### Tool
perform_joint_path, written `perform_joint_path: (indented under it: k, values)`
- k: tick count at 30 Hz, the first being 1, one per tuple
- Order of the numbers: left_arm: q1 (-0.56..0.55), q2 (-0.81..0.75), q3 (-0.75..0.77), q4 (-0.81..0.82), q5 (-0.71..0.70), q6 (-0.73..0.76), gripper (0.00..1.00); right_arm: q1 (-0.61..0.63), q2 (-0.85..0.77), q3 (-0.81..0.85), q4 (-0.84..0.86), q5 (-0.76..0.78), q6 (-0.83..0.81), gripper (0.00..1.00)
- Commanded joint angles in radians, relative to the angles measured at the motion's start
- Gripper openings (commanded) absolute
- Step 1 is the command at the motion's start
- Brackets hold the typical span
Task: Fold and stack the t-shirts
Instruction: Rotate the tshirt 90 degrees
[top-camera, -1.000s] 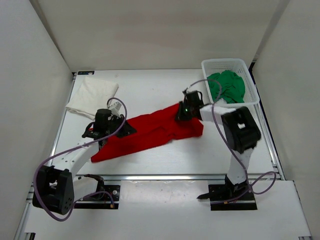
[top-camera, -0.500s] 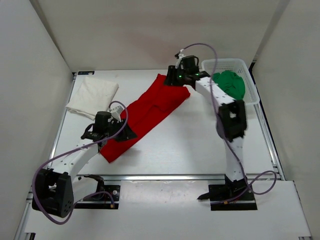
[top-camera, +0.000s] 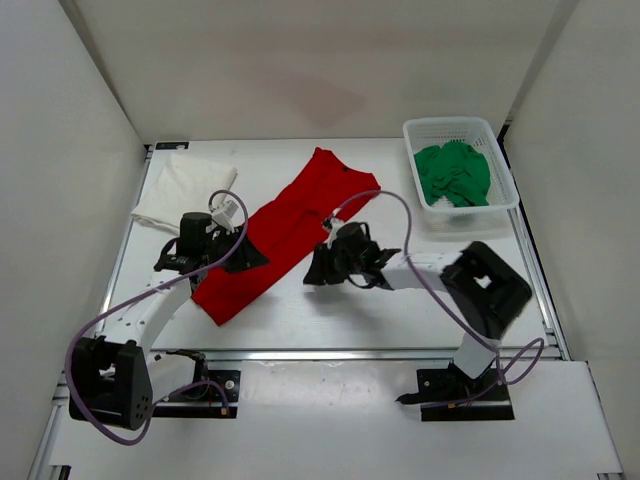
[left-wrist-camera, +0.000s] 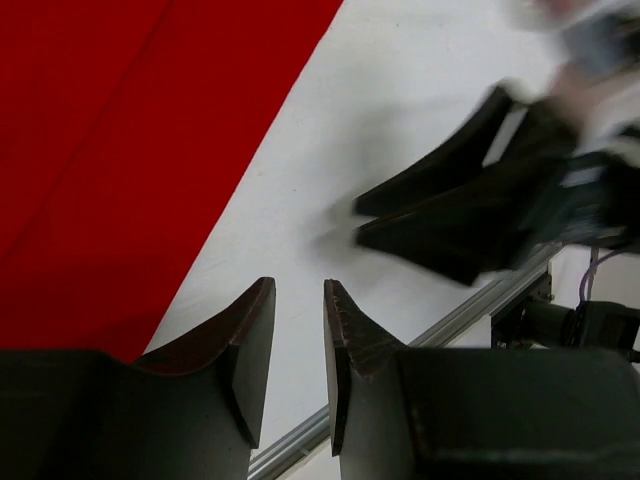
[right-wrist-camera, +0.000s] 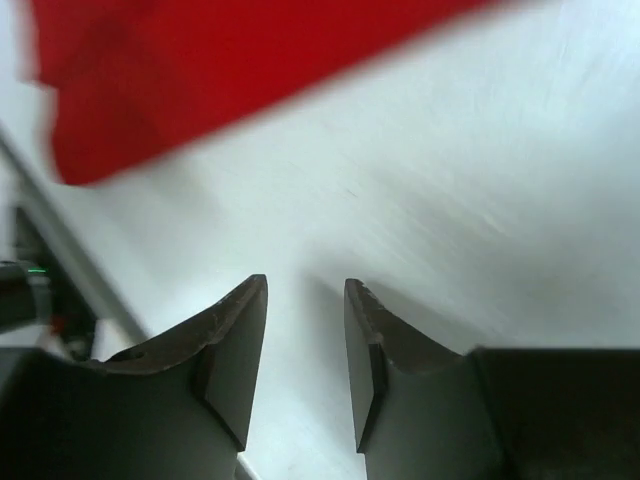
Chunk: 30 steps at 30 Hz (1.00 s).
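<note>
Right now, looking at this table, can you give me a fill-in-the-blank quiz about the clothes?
The green t-shirt lies inside the white ____.
The long t-shirt spread diagonally across the middle is ____.
The white t-shirt sits at the table's far ____ corner.
The left fingers and right fingers grip ____.
Missing words: basket; red; left; nothing.

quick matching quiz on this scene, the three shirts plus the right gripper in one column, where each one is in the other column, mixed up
Things:
1. white t-shirt
2. red t-shirt
3. green t-shirt
4. right gripper

Places:
A. bunched inside the basket at the far right
B. laid out long and diagonal on the table
C. at the far left corner
D. over bare surface beside the red cloth, fingers apart, holding nothing

Pairs: 1-C, 2-B, 3-A, 4-D
</note>
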Motion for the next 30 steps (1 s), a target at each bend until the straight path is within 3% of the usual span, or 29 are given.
perform_joint_path:
  k: [1, 8, 13, 17, 18, 23, 25, 30]
  values:
    - [0.014, -0.006, 0.026, 0.020, 0.051, -0.008, 0.37, 0.064, 0.052, 0.044, 0.115, 0.126, 0.077, 0.36]
    - [0.028, -0.020, -0.003, 0.081, 0.056, -0.044, 0.36, 0.128, 0.267, 0.197, 0.035, 0.200, 0.101, 0.40]
    - [0.031, -0.027, -0.015, 0.101, 0.062, -0.059, 0.35, 0.150, 0.423, 0.354, -0.080, 0.208, 0.075, 0.29]
    - [0.033, -0.041, -0.026, 0.098, 0.054, -0.058, 0.34, 0.150, 0.474, 0.412, -0.126, 0.195, 0.066, 0.10]
    - [0.037, -0.039, -0.024, 0.093, 0.057, -0.059, 0.34, 0.144, 0.466, 0.420, -0.134, 0.188, 0.066, 0.00]
    - [0.034, -0.043, -0.026, 0.086, 0.036, -0.059, 0.35, 0.075, 0.318, 0.260, -0.080, 0.163, 0.071, 0.00]
    - [0.008, -0.036, -0.033, 0.089, 0.028, -0.059, 0.36, 0.007, 0.224, 0.094, -0.047, 0.114, 0.045, 0.00]
    - [-0.101, 0.002, -0.033, 0.081, -0.019, -0.048, 0.40, -0.290, -0.043, -0.180, -0.100, -0.056, -0.082, 0.00]
